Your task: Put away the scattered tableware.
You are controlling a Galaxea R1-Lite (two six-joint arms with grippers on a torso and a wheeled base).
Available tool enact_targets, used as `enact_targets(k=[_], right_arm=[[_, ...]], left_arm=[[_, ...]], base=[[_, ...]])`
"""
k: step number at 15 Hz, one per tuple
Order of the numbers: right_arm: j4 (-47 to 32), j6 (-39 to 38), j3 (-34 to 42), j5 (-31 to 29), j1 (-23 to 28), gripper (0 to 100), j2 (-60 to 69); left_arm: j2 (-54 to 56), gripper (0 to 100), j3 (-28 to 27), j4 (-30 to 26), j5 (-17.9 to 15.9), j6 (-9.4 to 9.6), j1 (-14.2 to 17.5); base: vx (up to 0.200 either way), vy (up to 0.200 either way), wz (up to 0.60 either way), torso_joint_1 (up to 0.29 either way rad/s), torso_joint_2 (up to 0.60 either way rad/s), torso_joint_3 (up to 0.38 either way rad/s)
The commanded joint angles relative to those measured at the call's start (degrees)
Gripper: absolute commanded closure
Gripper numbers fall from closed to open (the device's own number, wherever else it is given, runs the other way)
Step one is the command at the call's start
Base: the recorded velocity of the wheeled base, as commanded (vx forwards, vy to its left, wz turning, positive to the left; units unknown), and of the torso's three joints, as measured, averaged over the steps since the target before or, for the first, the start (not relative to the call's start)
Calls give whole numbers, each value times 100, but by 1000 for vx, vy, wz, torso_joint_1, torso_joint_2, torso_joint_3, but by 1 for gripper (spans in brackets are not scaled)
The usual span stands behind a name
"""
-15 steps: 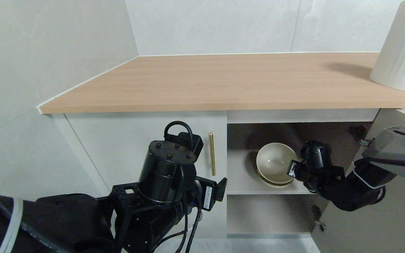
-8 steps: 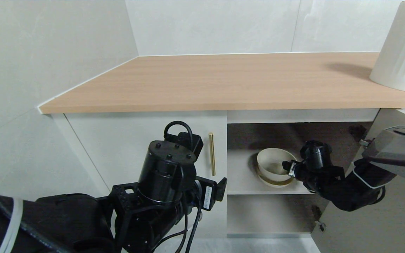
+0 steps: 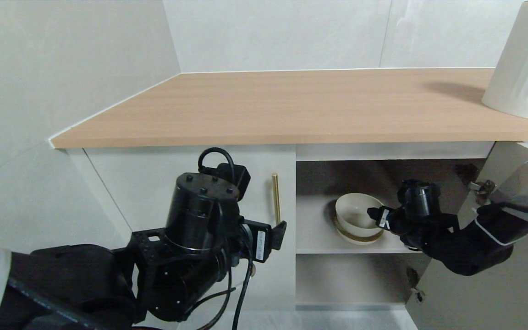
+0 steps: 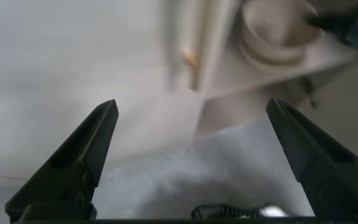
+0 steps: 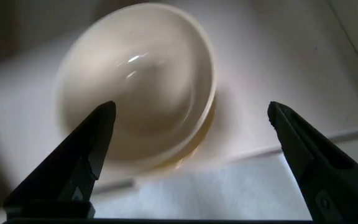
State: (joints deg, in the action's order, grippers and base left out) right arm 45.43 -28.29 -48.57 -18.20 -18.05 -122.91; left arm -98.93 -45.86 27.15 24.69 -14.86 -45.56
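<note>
Cream bowl [image 3: 356,215], stacked on the cupboard shelf [image 3: 314,227]. My right gripper [image 3: 377,217], jaws apart, at that shelf's front; left gripper [image 4: 191,149] likewise, outside it. Placing looks done; next, withdraw without clipping the bowl.

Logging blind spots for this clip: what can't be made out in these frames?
1. Stack under the top bowl: head view, that bowl covers all but a gold-edged rim; count unclear.
2. White ribbed object: cut off by the head view's right edge.
3. Right gripper touching the bowl or not: head view, its finger overlaps the rim.
4. Door handle: blurred in left wrist view.
</note>
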Motion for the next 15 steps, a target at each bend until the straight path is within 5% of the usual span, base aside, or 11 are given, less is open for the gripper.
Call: enact_targets(k=[1,3,7,10,15], right_arm=[[-791,8,436,590,-137,0,1410],[-2118,8,533,994,-427,0,2631],[-4086,175,559,1073,-1033,0,4495],[-5027,412,436,1135,-1121,0,4943],[-5387,535,462,1091,-1288,0,5040]], left_arm=[[462,0,148,-8,-183,-96,434],[945,0,587,10,-623,-61,820],[1736,0,1114,-289,-869,300,1479],[1640,0,1369,-359,-878,282,1585],[1789,0,1431,-351,-807,282,1462]], base=[[0,0,0,0,0,0],[0,0,0,0,0,0],[0,0,0,0,0,0],[0,0,0,0,0,0],[0,0,0,0,0,0]])
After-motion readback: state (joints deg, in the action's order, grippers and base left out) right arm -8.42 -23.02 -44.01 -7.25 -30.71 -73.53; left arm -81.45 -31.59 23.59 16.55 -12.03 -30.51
